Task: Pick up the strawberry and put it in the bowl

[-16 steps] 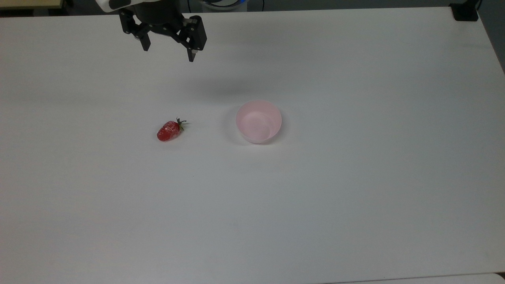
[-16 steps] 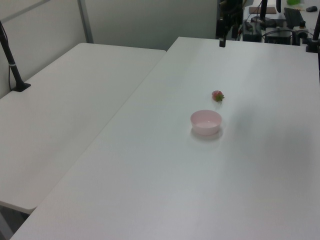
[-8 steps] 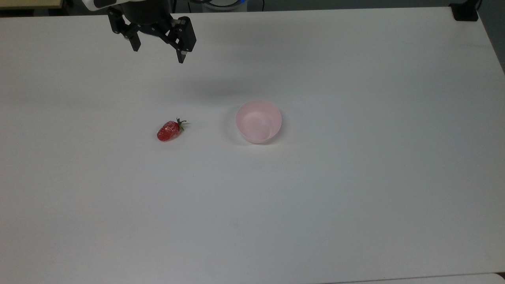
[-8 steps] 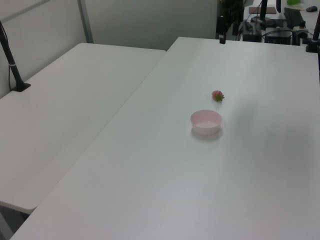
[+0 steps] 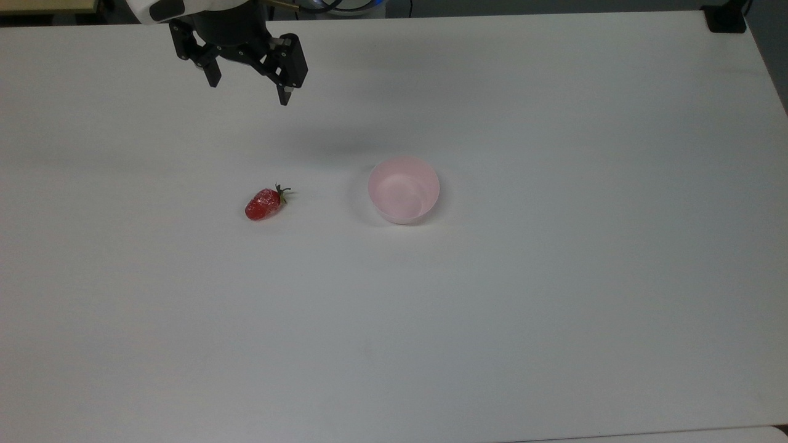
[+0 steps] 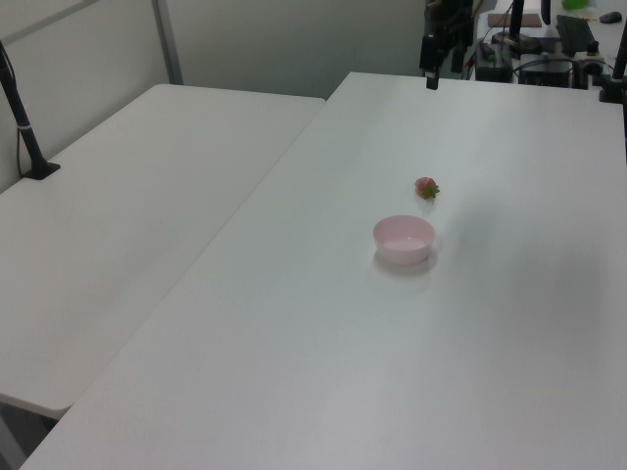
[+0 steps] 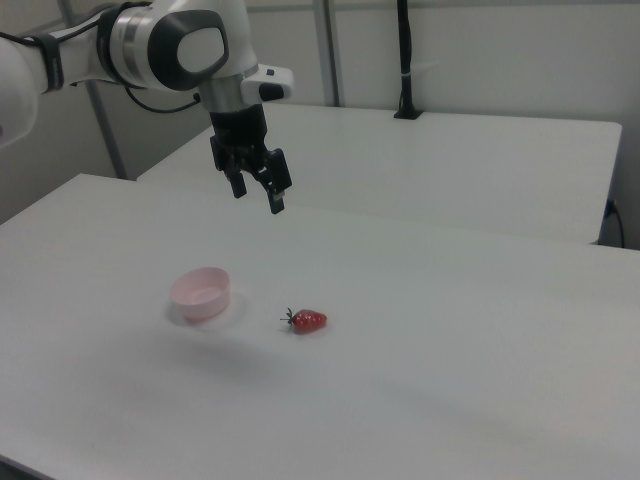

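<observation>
The red strawberry [image 5: 265, 203] lies on the white table with its green stem pointing toward the pale pink bowl [image 5: 404, 189], which stands empty a short way to the top view's right. Both also show in the left view, strawberry [image 6: 426, 187] behind bowl [image 6: 404, 239], and in the right view, strawberry [image 7: 307, 320] to the right of bowl [image 7: 201, 292]. My black gripper [image 5: 249, 90] hangs open and empty high above the table, near its far edge, well up from the strawberry in the top view. In the right view the gripper [image 7: 258, 199] hovers above and between the two.
The white table [image 5: 492, 307] spreads wide around both objects. A second white table [image 6: 127, 215] adjoins it at the left view's left, with a black clamp post [image 6: 24, 127] on it. A black block [image 5: 726, 18] sits at the top view's far right corner.
The gripper has shifted to the top view's left and come slightly lower toward the strawberry's side, still open. Strawberry and bowl have not moved.
</observation>
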You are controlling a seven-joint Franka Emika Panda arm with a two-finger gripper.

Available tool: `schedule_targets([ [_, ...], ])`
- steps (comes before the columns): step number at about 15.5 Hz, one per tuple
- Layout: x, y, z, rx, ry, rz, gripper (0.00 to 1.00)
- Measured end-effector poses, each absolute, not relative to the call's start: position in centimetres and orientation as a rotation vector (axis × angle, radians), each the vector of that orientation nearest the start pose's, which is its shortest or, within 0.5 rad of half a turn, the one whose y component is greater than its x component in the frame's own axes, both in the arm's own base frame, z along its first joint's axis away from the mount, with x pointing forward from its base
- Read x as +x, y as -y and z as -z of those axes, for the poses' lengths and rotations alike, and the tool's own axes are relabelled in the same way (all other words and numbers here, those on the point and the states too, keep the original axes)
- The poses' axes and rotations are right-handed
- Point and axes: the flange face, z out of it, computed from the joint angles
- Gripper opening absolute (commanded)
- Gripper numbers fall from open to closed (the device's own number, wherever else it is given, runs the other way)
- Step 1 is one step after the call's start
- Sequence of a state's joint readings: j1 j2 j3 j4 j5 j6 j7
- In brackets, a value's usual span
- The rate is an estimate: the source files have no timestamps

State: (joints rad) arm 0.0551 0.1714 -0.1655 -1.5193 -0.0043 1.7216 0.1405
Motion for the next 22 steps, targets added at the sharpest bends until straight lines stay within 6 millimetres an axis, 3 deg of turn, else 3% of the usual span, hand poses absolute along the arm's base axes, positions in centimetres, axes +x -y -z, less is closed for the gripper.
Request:
schedule_targets([
  [22,61.67,5.86,-56.28,-3.162,-0.287,0.053,1.0],
])
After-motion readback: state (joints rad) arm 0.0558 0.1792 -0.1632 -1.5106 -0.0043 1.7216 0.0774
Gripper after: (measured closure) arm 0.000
